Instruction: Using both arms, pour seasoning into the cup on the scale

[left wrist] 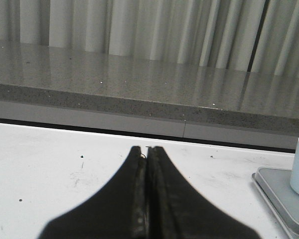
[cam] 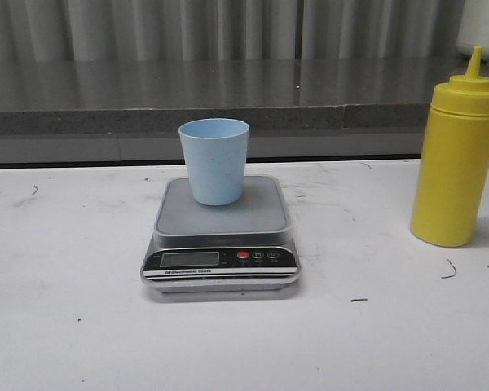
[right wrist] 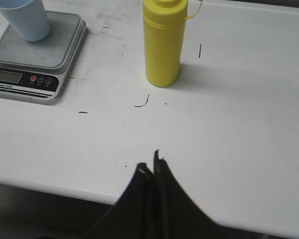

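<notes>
Both end effectors closed, empty – left (left wrist: 147, 152), right (right wrist: 150, 167). Cup (cam: 214, 160) on scale (cam: 220, 236); bottle (cam: 457, 163) on counter, well right – a careless grasp could topple it

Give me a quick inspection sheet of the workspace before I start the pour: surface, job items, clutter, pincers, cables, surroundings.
Surface: white table, scuffed with small dark marks.
Scale: flat on the table at centre, panel facing the robot; display reading too small to tell.
Cup: upright on the scale platform, toward its back; contents not visible.
Seasoning bottle: upright on the table to the right of the scale, apart from it, untouched.
Clutter: nothing seen.
Left pincer: shut, empty, above the table left of the scale.
Right pincer: shut, empty, near the table's front edge, short of the bottle.
Cables: nothing seen.
Surroundings: grey speckled ledge behind the table, pale pleated curtain beyond.
</notes>
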### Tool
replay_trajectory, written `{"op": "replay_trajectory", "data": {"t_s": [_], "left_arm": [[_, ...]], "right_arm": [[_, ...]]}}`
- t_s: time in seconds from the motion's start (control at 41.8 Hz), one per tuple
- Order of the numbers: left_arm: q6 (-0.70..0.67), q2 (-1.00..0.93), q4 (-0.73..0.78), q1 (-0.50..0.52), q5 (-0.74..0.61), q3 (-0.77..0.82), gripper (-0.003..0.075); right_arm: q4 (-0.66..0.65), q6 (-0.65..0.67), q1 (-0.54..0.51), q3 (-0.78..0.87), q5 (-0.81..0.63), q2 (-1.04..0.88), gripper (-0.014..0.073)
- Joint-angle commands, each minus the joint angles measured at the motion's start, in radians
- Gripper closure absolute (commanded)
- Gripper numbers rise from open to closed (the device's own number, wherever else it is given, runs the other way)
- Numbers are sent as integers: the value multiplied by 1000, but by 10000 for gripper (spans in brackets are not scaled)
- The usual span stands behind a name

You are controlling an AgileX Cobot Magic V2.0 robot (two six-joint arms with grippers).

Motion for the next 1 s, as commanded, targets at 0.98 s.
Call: {"op": "replay_trajectory", "data": {"t_s": [0.98], "left_arm": [[67,-25,-9,-10,-74,16,740]], "right_arm": [[-20,-8,2,-30,-67,8,662]]}}
